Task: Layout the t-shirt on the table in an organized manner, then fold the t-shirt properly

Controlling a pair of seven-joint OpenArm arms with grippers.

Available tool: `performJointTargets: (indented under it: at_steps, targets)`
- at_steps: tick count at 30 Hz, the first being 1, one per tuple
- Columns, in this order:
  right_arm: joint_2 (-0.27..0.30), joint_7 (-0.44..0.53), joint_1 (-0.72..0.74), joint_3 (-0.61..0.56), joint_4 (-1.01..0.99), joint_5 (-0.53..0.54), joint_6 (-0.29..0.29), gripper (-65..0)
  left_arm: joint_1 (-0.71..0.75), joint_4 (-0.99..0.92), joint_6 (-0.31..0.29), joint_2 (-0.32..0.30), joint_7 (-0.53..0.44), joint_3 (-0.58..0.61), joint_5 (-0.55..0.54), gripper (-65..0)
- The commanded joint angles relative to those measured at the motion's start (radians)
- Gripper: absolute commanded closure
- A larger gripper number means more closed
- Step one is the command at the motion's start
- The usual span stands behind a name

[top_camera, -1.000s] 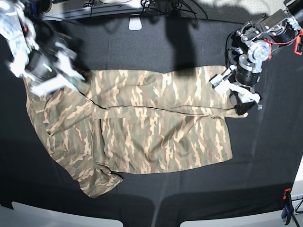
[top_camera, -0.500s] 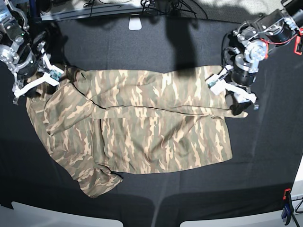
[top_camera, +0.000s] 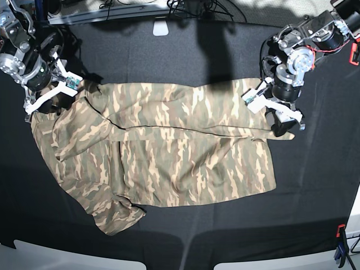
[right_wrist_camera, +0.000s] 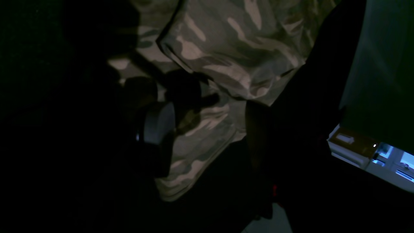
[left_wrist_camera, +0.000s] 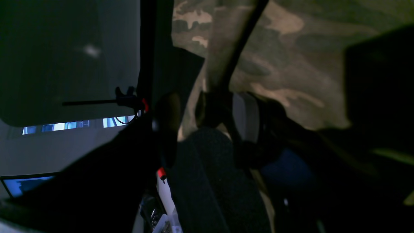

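The camouflage t-shirt (top_camera: 169, 146) lies spread on the black table (top_camera: 169, 56), back side flat, with a creased sleeve bunched at the front left. My right gripper (top_camera: 49, 93) sits at the shirt's back left corner, open. In the right wrist view its fingers (right_wrist_camera: 158, 129) straddle a fold of the t-shirt (right_wrist_camera: 233, 48). My left gripper (top_camera: 274, 109) is at the back right corner, also open. In the left wrist view the t-shirt (left_wrist_camera: 291, 64) runs between that gripper's (left_wrist_camera: 207, 119) spread fingers.
A white object (top_camera: 160, 27) and cables lie at the table's back edge. An orange clamp (top_camera: 354, 53) is at the right edge, and a blue and orange clamp (top_camera: 339, 242) at the front right corner. Bare black cloth surrounds the shirt.
My right gripper swung out to the far left, then came back a little toward the shirt's corner. My left gripper crept slightly left and back. The shirt's body stayed put.
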Motion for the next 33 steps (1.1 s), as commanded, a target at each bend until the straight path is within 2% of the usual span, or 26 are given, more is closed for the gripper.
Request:
performJointTargets:
  at_steps: [1, 5, 11, 14, 20, 25, 27, 29, 33]
  targets:
    - [0.020, 0.005, 0.008, 0.006, 0.004, -0.009, -0.012, -33.6, -0.014, 0.012, 0.019, -0.011, -0.004, -0.006, 0.018, -25.0]
    - [0.019, 0.048, 0.008, -0.016, -0.040, -0.070, -0.019, -33.6, -0.014, 0.012, 0.019, -0.012, -0.004, -0.007, 0.018, -25.0]
    - [0.019, 0.087, 0.009, -0.024, -0.072, -0.083, -0.095, -33.6, -0.014, 0.012, 0.018, -0.012, 0.033, -0.007, 0.018, -25.0]
    - [0.006, 0.104, 0.015, -0.024, -0.072, -0.084, -0.094, -33.6, -0.014, 0.012, 0.018, -0.011, 0.031, -0.006, 0.018, -25.0]
    - [-0.070, 0.101, 0.048, -0.029, -0.074, -0.116, -0.088, -33.6, -0.014, 0.012, 0.018, -0.011, 0.029, -0.007, 0.018, -25.0]
    - [-0.074, 0.102, 0.108, -0.102, -0.128, -0.140, -0.083, -33.6, -0.014, 0.012, 0.018, -0.011, 0.029, -0.006, 0.017, -25.0]
    - [-0.075, 0.102, 0.148, -0.160, -0.175, -0.191, -0.085, -33.6, -0.014, 0.012, 0.018, -0.012, 0.030, -0.006, 0.017, -25.0]
    - [-0.075, 0.101, 0.194, -0.225, -0.225, -0.241, -0.111, -33.6, -0.014, 0.012, 0.018, -0.011, 0.030, -0.007, 0.017, -25.0]
    - [-0.079, 0.072, 0.281, -0.343, -0.279, -0.300, -0.245, -33.6, -0.014, 0.012, 0.018, -0.011, 0.030, -0.007, 0.018, -25.0]
